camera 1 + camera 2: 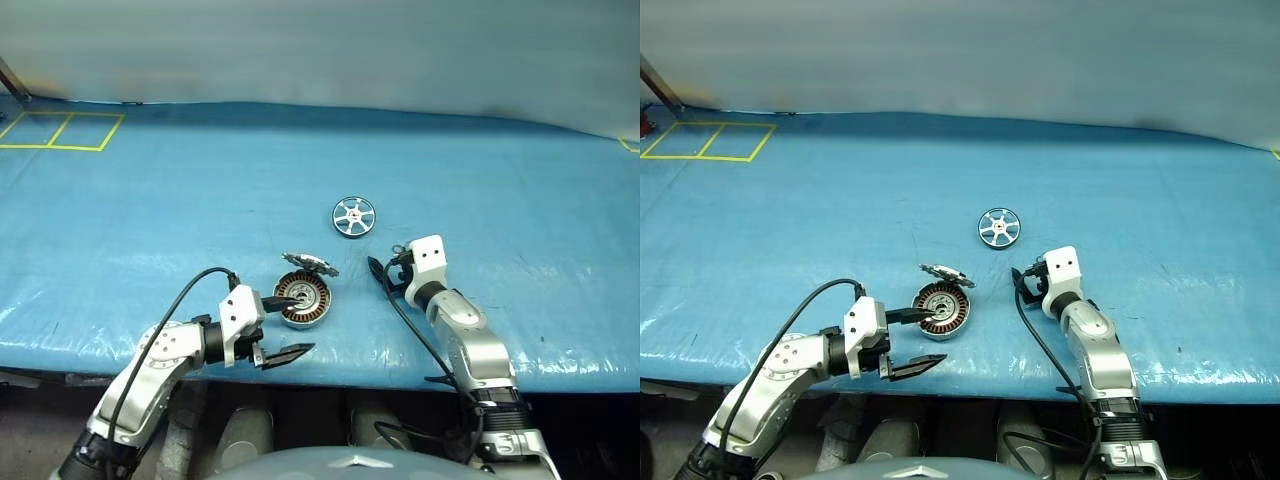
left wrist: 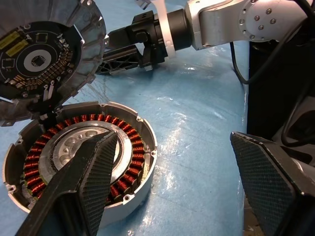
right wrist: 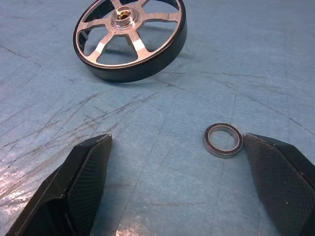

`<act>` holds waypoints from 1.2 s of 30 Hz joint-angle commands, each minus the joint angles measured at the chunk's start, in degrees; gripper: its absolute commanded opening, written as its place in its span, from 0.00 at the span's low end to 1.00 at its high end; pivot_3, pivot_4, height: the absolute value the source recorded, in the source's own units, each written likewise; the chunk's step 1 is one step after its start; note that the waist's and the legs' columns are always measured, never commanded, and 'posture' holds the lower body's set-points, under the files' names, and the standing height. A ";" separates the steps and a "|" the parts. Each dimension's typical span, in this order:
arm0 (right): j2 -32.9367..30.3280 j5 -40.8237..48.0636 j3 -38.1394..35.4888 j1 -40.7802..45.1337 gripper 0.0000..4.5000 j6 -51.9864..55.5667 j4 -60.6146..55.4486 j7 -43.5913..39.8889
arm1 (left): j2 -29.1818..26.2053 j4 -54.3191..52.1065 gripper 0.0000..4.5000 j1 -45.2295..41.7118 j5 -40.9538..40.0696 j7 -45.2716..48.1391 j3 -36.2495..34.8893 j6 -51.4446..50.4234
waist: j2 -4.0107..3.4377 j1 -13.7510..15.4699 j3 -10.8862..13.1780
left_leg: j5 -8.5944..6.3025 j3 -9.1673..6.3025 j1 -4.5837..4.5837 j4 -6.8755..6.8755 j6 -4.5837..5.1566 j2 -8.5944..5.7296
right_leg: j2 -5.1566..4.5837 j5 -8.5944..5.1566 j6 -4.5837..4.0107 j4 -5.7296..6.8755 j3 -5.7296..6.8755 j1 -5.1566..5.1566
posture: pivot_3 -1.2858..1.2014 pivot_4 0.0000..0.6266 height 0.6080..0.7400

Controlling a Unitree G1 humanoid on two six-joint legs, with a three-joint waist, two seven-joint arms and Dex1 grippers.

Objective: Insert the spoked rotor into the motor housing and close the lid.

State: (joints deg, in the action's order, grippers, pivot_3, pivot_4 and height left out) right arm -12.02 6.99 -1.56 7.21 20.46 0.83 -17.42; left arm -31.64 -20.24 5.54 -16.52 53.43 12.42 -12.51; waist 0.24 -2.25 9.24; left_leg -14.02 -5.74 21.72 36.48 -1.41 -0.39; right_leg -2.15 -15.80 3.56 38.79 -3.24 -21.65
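While the rotor [image 1: 354,216] lies on the table beyond your spread, empty right gripper [image 3: 174,184], the housing [image 1: 303,300] waits lid [image 1: 311,264] up, left gripper [image 1: 290,325] gaping; nothing's inserted.

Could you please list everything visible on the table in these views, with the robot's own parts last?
spoked rotor: one, silver spokes with dark rim, lying flat on the cover, beyond the right gripper.
motor housing: one, silver cup with copper windings, near the table's front edge, no rotor inside.
lid: one, silver-grey, swung open, standing up from the housing's far rim.
small ring: one, silver-grey, flat on the cover beside a right finger.
table cover: one, blue.
yellow tape squares: two, far left corner.
left gripper: open, one finger over the housing.
right gripper: open, pointing towards the rotor.
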 commanded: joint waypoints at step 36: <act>0.71 -1.48 -0.33 -1.70 0.15 -2.11 -1.05 4.25 | -0.05 2.77 0.88 -1.69 2.93 0.49 1.45 6.40 | 0.00 0.13 0.00 | 0.00 -0.01 0.00 -0.13 0.00 0.00 | -0.01 0.00 0.00 -0.10 0.00 0.00 | 0.52 0.24 1.00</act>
State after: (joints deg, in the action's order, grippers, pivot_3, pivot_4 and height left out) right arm -11.29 5.14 -2.02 6.40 17.97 1.49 -12.83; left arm -31.73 -17.62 3.98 -13.61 53.80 14.16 -7.55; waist 0.24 -2.12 9.23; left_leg -14.02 -5.75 21.72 36.30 -1.41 -0.40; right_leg -2.17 -15.81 3.56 38.67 -3.24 -21.65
